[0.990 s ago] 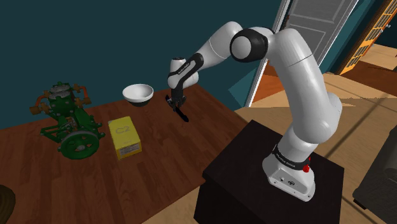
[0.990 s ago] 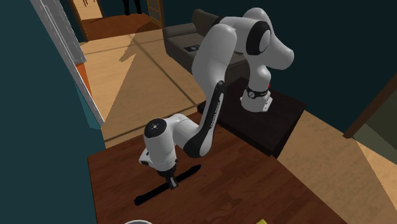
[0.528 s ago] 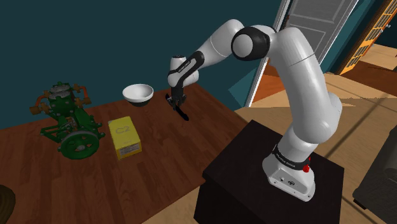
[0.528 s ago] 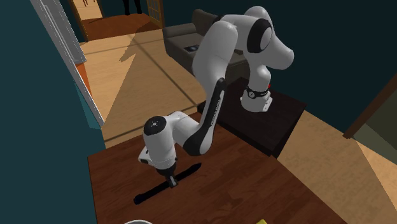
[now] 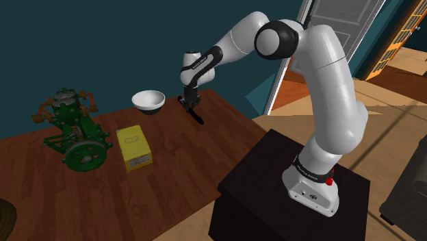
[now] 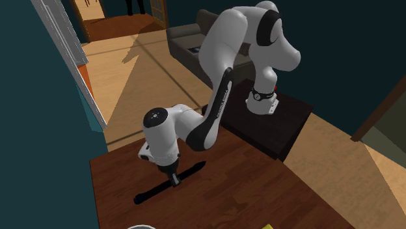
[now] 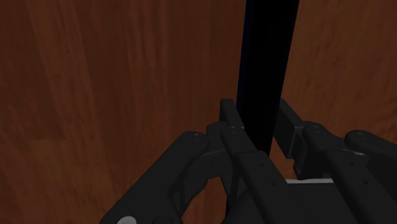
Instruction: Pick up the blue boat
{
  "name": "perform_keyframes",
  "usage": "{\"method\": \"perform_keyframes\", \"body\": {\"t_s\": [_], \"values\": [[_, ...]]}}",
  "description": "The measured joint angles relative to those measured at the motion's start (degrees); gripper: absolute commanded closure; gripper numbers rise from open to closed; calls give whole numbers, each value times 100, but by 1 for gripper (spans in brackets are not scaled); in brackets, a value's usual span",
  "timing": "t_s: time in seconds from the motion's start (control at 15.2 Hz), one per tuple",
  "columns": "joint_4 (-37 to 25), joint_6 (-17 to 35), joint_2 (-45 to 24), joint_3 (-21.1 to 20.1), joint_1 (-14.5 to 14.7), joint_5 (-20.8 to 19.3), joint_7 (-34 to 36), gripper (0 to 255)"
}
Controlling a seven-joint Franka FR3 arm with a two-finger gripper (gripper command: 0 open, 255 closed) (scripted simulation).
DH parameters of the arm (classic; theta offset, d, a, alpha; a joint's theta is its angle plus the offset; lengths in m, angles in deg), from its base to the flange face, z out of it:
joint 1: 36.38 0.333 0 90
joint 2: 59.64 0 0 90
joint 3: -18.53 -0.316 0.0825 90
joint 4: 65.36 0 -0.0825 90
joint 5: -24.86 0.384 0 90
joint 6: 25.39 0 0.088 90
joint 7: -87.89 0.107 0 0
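Since both black fingers (image 7: 232,121) press against the flanks of the boat (image 7: 266,57) in the wrist view, I read the gripper (image 7: 257,113) as clenched on it, so the grasp step is done. The boat is a long, narrow hull so dark it looks almost black. It runs lengthwise between the jaws and extends well past them over the brown wooden table (image 7: 114,76). In the second exterior view the jaws grip it near mid-length, with an end projecting on each side. I cannot confirm that the hull is clear of the table; in the shoulder view its lower end hangs close to the surface. What remains, in my judgement, is a straight lift. Farther off stand a white bowl (image 5: 148,101), a yellow box (image 5: 134,148) and a green engine model (image 5: 72,130).
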Motion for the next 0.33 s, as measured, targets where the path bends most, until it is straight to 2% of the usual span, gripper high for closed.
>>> {"method": "perform_keyframes", "body": {"t_s": [0.33], "values": [[24, -219, 244, -4, 6, 1, 17, 255]]}}
